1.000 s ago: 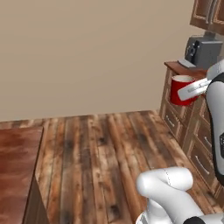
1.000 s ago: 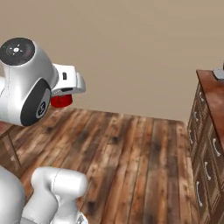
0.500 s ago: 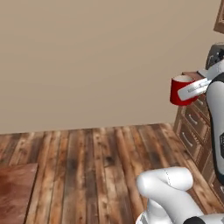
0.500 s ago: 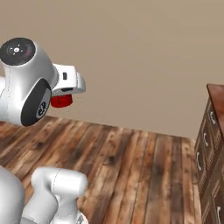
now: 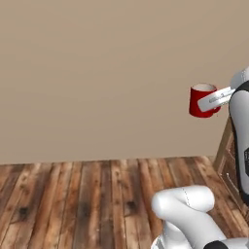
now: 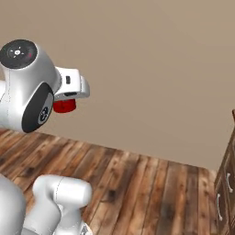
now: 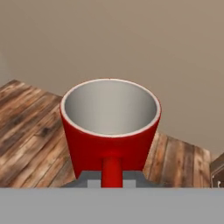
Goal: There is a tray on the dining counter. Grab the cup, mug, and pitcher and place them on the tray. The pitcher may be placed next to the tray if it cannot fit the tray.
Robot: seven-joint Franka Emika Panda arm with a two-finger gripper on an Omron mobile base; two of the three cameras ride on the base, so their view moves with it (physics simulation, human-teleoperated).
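- Small red cylindrical mug point(image 5: 202, 101) with a side handle sits clamped in the fingers point(image 5: 215, 99), carried in mid-air, well above the wood-plank floor point(image 5: 92, 194).
- Left base view: mug at about 2 o'clock in frame, upright, rim level, against the plain beige wall point(image 5: 97, 73); a white finger lies across its right side.
- Right base view: mug point(image 6: 64, 106) at about 9 o'clock, only its red lower part visible, tucked under the white hand block; the large white arm joint with a dark cap is just left of it.
- Hand view: mug point(image 7: 110, 131) centred, seen from behind and slightly above; open mouth up, pale grey inside, white rim line. Its red handle points to 6 o'clock, straight down toward the camera, running between the fingers; finger tips themselves mostly hidden by the mug.
- Fingers clenched on the mug at the handle side.
- Floor of dark brown planks runs under the mug in all views, meeting the wall behind.
- Brown wooden cabinet with drawers point(image 6: 225, 193) at 4 o'clock in right base view, well apart from the mug; its edge point(image 5: 224, 155) also at 4 o'clock in left base view.
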